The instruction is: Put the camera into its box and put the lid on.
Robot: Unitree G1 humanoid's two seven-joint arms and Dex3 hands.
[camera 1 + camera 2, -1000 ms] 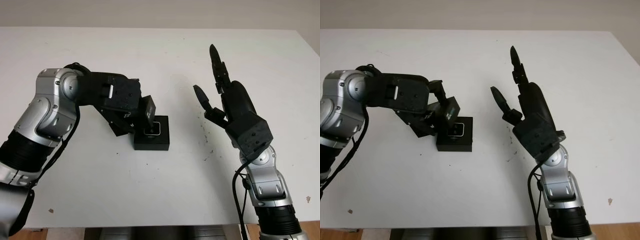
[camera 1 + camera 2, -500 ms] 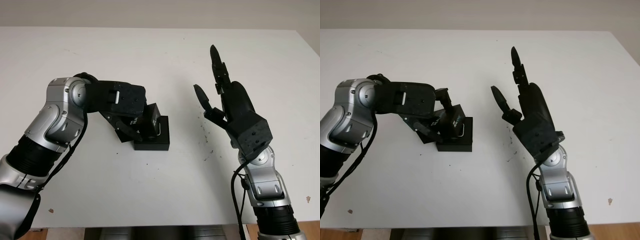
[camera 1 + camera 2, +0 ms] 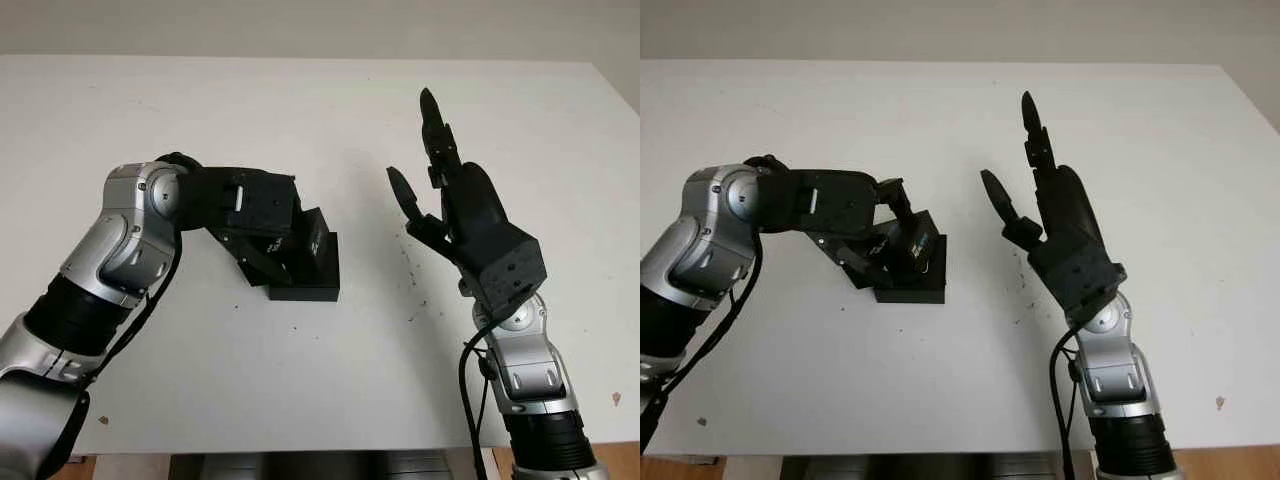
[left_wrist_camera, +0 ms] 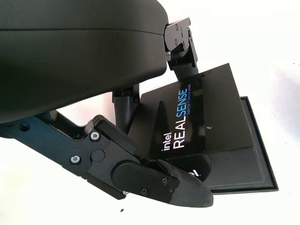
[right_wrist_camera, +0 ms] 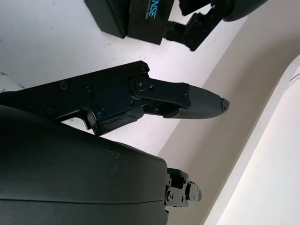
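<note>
Lid [image 4: 206, 117]: stiff, light, glossy and likely slippery, which we hold tilted over the box [image 3: 318, 285] on the tabletop [image 3: 300, 370], left robot hand [image 3: 262, 215] clamped across its edges, right robot hand [image 3: 455, 205] open, raised nearby.

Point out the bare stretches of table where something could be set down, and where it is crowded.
Free: the table beyond both hands, its near strip in front of the box, and the gap between the box and the raised, open right hand. Crowded: around the box, where the left hand holds the lid tilted over it.
</note>
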